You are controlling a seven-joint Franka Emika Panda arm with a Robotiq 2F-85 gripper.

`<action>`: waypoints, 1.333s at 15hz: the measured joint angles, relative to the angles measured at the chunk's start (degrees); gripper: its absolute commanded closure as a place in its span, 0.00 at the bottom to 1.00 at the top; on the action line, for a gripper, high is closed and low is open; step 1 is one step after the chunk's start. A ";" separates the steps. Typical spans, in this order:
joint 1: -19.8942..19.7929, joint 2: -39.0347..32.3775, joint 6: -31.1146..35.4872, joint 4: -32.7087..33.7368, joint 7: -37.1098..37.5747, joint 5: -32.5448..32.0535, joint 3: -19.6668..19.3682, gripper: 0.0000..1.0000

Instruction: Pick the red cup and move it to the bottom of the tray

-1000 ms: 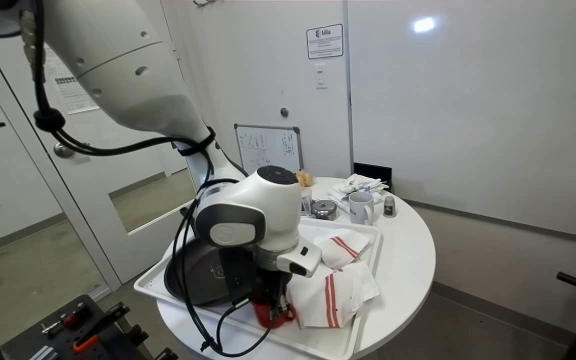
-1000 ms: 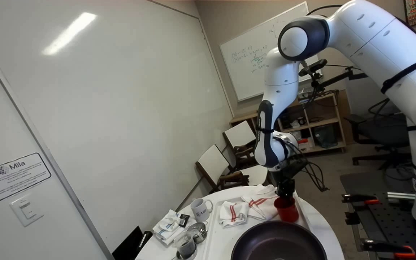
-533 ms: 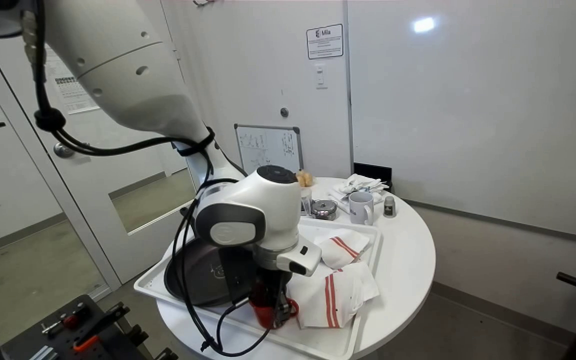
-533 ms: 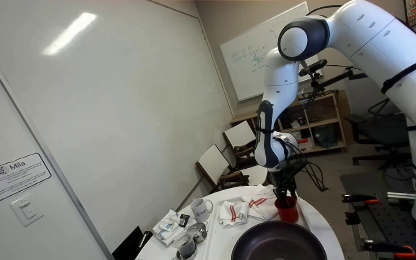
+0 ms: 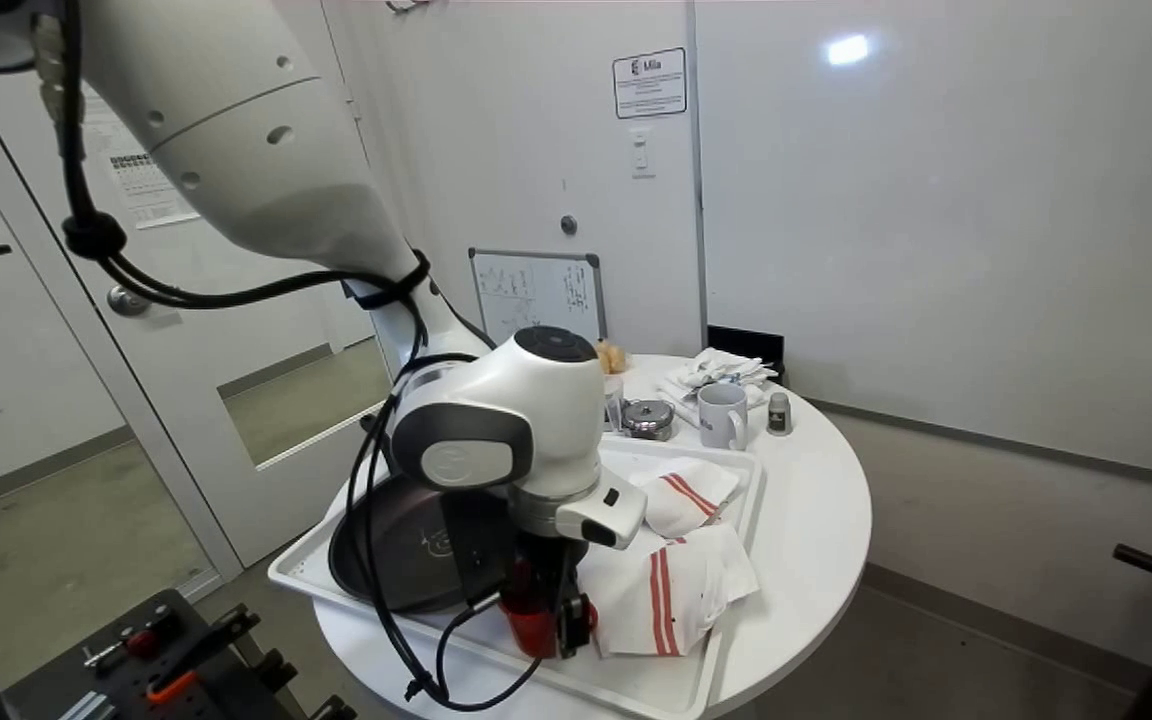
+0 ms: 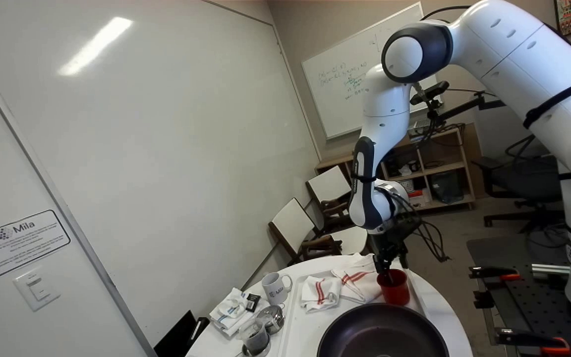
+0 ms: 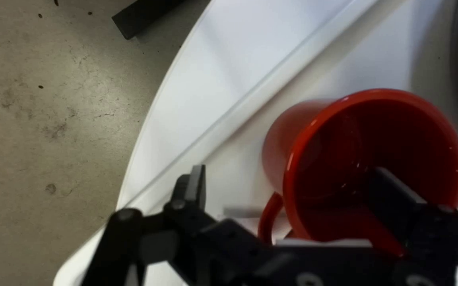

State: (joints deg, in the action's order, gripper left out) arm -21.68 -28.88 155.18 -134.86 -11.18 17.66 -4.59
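The red cup (image 7: 278,137) stands upright on the white tray (image 7: 229,182), near its rim, with the handle at the lower left in the wrist view. My gripper (image 7: 289,169) is open astride the cup's wall: one finger reaches inside the cup, the other hangs outside past the handle, clear of the wall. In an exterior view the spread gripper (image 6: 394,267) shows at the mouth of the red cup (image 6: 397,292). Seen from another side, the gripper hides part of the red cup (image 5: 531,632) and its handle.
A black frying pan (image 6: 382,329) lies on the tray close beside the cup. Folded white cloths with red stripes (image 5: 626,600) lie on its other side. Behind the tray stand a light mug (image 5: 721,415), a metal pot (image 5: 648,420) and a small jar (image 5: 779,413).
The fingers, close together at the cup's wall a second ago, have spread apart. The cup stays practically in place, and the arm has shifted only slightly.
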 measured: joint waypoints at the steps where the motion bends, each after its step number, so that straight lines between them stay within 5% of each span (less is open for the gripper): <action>1: 0.00 0.56 0.00 -0.11 0.00 0.00 -0.13 0.00; 8: 1.66 13.10 1.23 -7.05 0.09 -2.73 -2.85 0.00; 20: 11.01 32.27 -7.85 -16.64 3.64 -24.53 -3.90 0.00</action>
State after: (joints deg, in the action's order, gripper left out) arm -10.67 3.39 147.33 -151.50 -7.54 -6.87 -8.49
